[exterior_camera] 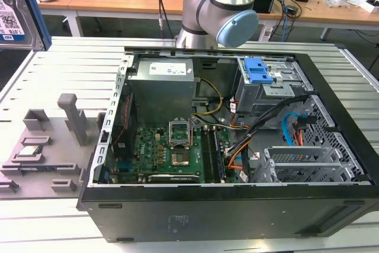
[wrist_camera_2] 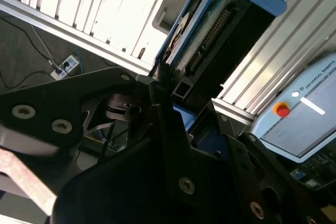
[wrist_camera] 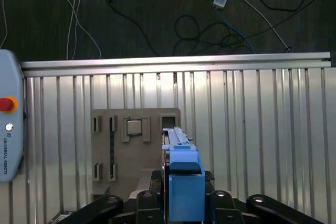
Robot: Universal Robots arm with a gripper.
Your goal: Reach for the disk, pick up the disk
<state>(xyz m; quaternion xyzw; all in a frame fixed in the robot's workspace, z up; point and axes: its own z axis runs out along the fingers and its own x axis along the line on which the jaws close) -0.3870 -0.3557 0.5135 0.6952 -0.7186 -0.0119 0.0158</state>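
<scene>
Currently clenched: my hand (wrist_camera: 181, 208) grips the disk (wrist_camera: 179, 148) edge-on at its blue bracket, raised above the tabletop (wrist_camera: 262, 129), over the grey fixture (wrist_camera: 136, 161). Best, I judge: even squeeze, disk vertical, no twist.

The disk (wrist_camera: 184, 182) is held edge-on, clamped by the gripper (wrist_camera: 184, 205). On the ribbed table (wrist_camera: 262, 140), a grey fixture (wrist_camera: 105, 150) bearing a chip (wrist_camera: 134, 127) is seen at eleven o'clock from the disk.
</scene>
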